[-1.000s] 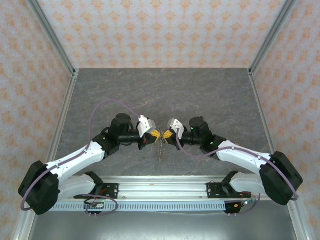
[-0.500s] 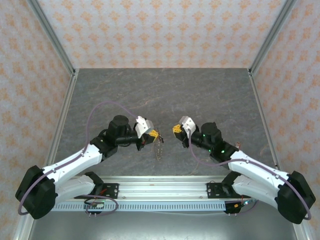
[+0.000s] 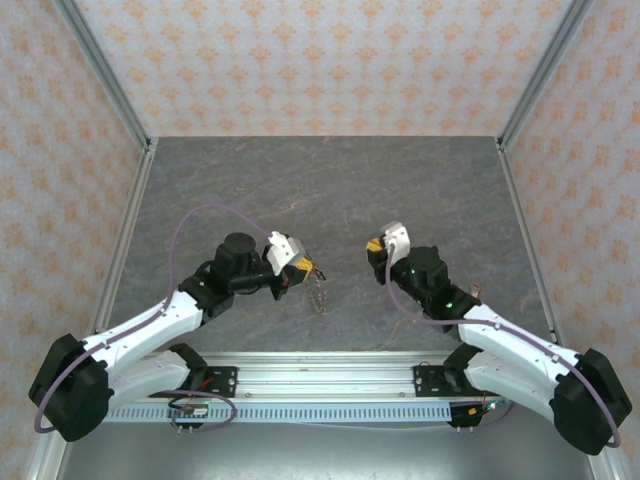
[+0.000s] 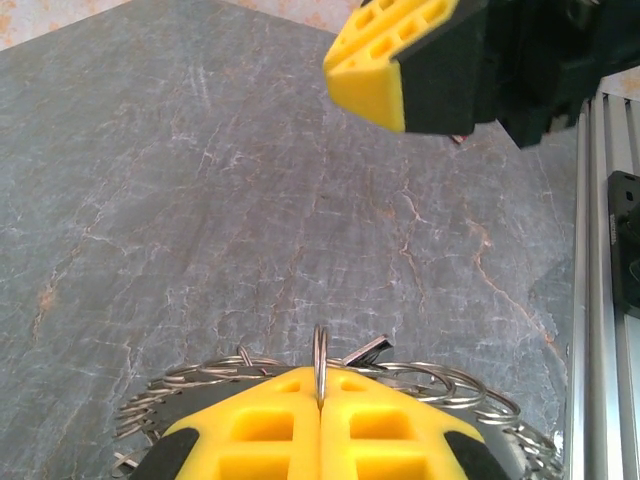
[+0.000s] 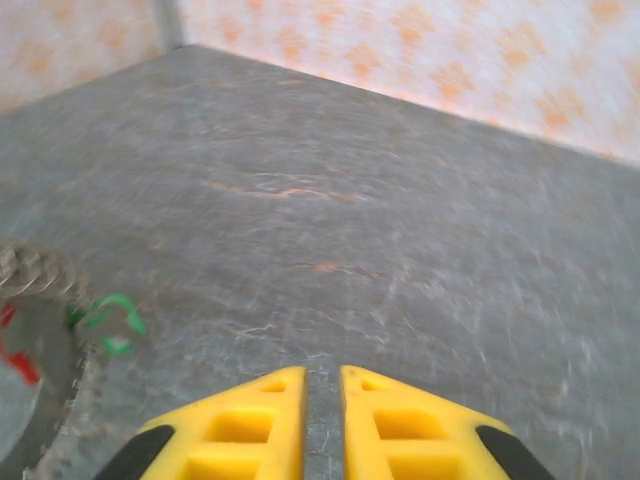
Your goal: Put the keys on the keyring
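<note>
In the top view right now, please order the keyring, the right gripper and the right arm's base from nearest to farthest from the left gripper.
1. keyring, hanging at the left gripper fingers.
2. right gripper, across the gap to its right.
3. right arm's base, at the near right corner.

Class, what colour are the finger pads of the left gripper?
Yellow, with black only at the outer sides behind them. The left gripper shows this best in the left wrist view, pads pressed together on the keyring.

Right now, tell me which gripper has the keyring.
The left gripper: its yellow fingers are shut on the keyring. The right gripper holds nothing.
</note>
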Controlling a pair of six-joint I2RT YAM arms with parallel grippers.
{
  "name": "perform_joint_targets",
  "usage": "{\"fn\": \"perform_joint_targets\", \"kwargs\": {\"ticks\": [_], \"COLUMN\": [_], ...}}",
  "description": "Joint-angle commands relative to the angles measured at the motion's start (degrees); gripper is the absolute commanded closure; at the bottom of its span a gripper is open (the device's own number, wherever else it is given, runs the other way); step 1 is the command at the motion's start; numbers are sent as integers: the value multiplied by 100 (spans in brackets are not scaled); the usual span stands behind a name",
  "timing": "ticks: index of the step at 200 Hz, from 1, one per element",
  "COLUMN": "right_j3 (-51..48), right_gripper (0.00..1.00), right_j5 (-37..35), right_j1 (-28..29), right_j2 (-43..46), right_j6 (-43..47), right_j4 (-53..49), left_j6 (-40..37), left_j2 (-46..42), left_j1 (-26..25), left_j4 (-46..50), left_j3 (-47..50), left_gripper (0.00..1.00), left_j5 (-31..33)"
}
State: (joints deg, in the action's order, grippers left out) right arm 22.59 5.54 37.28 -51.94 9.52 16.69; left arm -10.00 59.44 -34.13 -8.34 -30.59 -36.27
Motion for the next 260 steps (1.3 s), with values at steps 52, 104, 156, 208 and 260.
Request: {"fn": "perform_joint_targets", "kwargs": {"ticks": [52, 104, 156, 208, 260], "right_j3": [290, 338, 347, 255, 234], "right_gripper": [81, 77, 77, 77, 77], "right_j5": [-54, 58, -4, -264, -358], "right_j1": [-1342, -1646, -1726, -1726, -1735], "right_j2": [-437, -463, -449, -378, -461], "right_j6": [-2611, -3012, -3114, -3171, -3220], "right_j4": [-1001, -948, -930, -695, -583], "left_j6": [102, 171, 427, 362, 86], "left_j2": [-166, -421, -1051, -1012, 401], "left_j1": [-50, -81, -94, -129, -545], "left_j4": [-24, 404, 1364, 2017, 1883], "left_j3": [-62, -93, -238, -530, -873], "left_gripper": [100, 100, 100, 100, 100], "left_j5": [155, 699, 2115, 2281, 2138]}}
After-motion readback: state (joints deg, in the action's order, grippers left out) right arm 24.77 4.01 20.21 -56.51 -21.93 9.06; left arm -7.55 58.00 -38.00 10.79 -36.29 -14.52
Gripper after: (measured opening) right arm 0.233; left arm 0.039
